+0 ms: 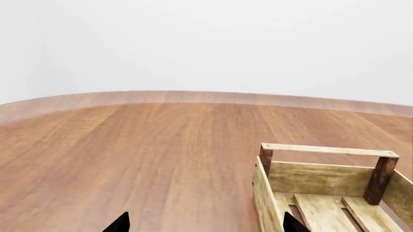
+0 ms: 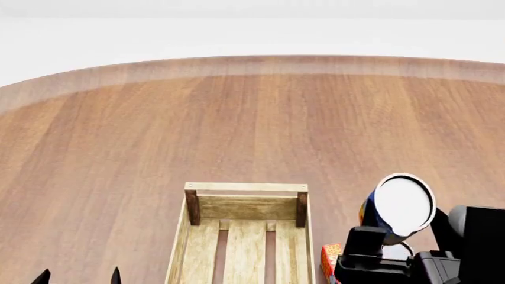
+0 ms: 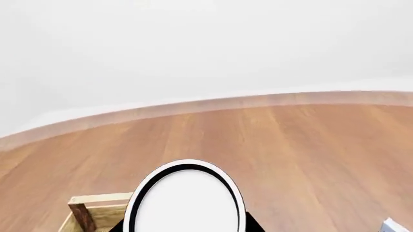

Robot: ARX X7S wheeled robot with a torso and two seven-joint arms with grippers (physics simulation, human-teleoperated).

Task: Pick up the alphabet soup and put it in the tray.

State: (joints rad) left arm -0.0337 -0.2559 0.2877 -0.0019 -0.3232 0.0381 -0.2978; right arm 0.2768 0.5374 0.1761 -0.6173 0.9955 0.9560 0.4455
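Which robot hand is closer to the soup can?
The right hand. It has the alphabet soup in its grip, raised beside the tray. The left hand is far off on the tray's other side, low at the picture's edge.

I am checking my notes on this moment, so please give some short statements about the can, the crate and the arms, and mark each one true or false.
1. The alphabet soup is held up by the right gripper, beside the tray. True.
2. The soup can already lies inside the tray. False: the tray's slatted floor is bare in the head view, and the can is to its right, outside it.
3. The can's pale lid faces the head camera. True.
4. The left gripper carries a second can. False: only its two dark tips show, apart, with nothing between them.
5. The tray stands on a white cloth. False: it stands on the wooden table.
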